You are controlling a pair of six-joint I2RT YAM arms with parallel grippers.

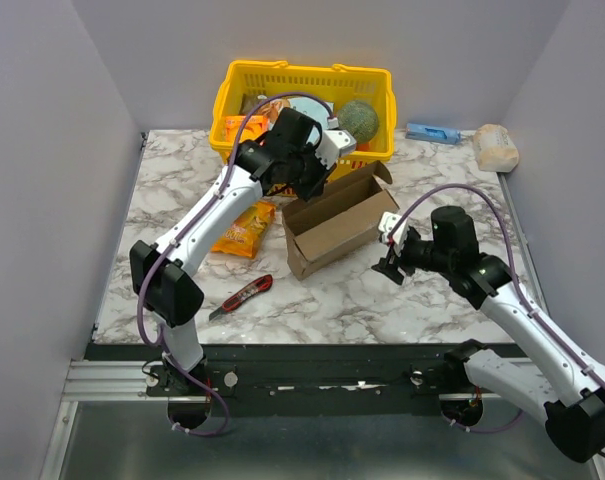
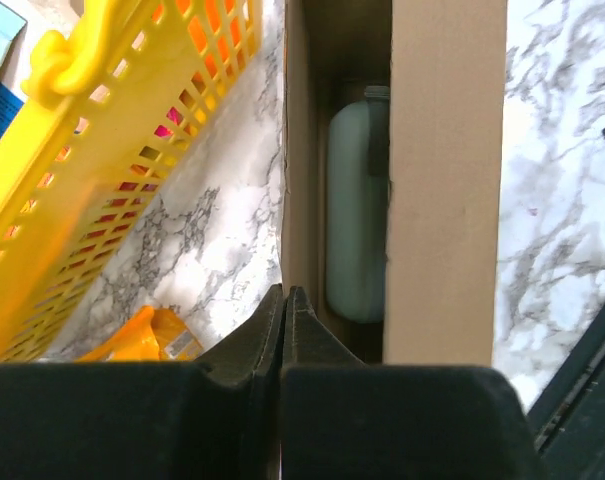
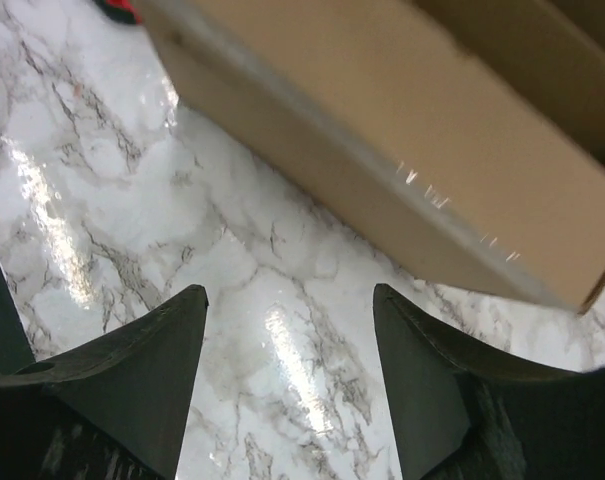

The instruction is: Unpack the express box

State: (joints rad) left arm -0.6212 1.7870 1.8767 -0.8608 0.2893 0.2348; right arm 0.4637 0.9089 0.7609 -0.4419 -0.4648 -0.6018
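Looking down from above, the express box (image 1: pixel 327 228) is lying open mid-surface (image 1: pixel 432 180), its long axis running near-left to far-right. The left claw (image 1: pixel 304 183) is sitting at its back long wall, the right claw (image 1: pixel 390 265) just off its right side.

Left wrist: the claw (image 2: pixel 284 300) is seemingly pinching the box's (image 2: pixel 442 200) thin side wall, with a pale green item (image 2: pixel 357 210) lying lengthwise inside.

Right wrist: the claw (image 3: pixel 287 330) is hanging spread and empty, the box (image 3: pixel 402 150) just ahead.

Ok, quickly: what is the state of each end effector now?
Left end effector: closed, tips at the express box wall; whether it grips the wall cannot be told.
Right end effector: open, holding nothing.
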